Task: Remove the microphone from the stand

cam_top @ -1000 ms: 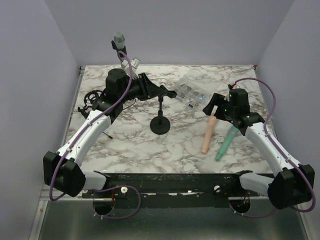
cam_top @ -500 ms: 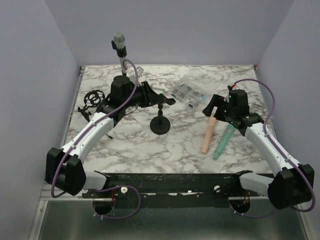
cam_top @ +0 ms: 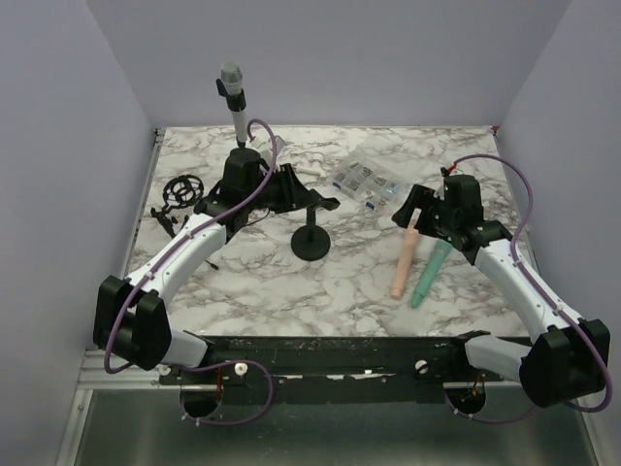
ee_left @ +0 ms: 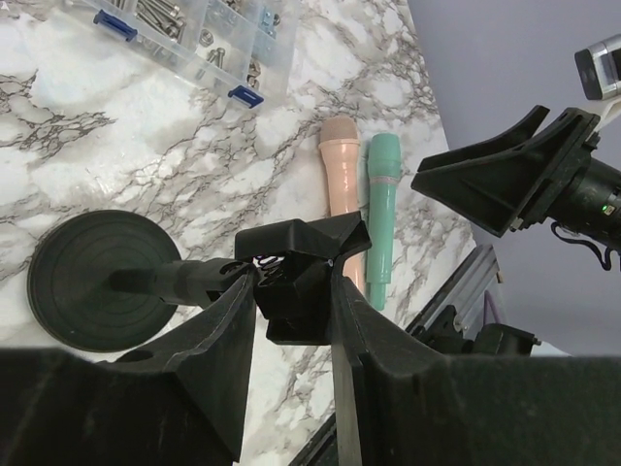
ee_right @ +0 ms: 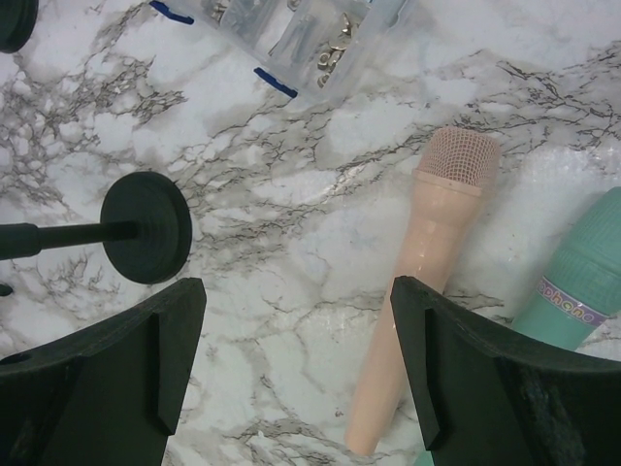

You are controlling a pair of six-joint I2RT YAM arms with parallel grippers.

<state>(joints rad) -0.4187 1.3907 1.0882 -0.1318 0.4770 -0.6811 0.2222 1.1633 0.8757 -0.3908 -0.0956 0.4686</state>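
Note:
A grey-headed microphone [cam_top: 233, 92] stands upright in a black clip at the back left, its lower part hidden behind my left arm. A small black stand [cam_top: 310, 243] with a round base [ee_left: 102, 282] stands mid-table. My left gripper [cam_top: 325, 202] is shut on that stand's black top clip [ee_left: 296, 282], which holds no microphone. My right gripper [cam_top: 419, 209] is open and empty, hovering over a pink microphone [ee_right: 427, 262] lying on the table, with a green microphone [ee_right: 582, 282] beside it.
A clear box of screws [cam_top: 364, 180] lies at the back centre-right. A round black wire mount [cam_top: 182, 189] with a cable lies at the left. The pink [cam_top: 403, 257] and green [cam_top: 427, 277] microphones lie side by side right of the stand.
My left arm has swung and its gripper has come straight down with the stand's top clip. The green microphone has shifted slightly left. The right gripper has barely moved.

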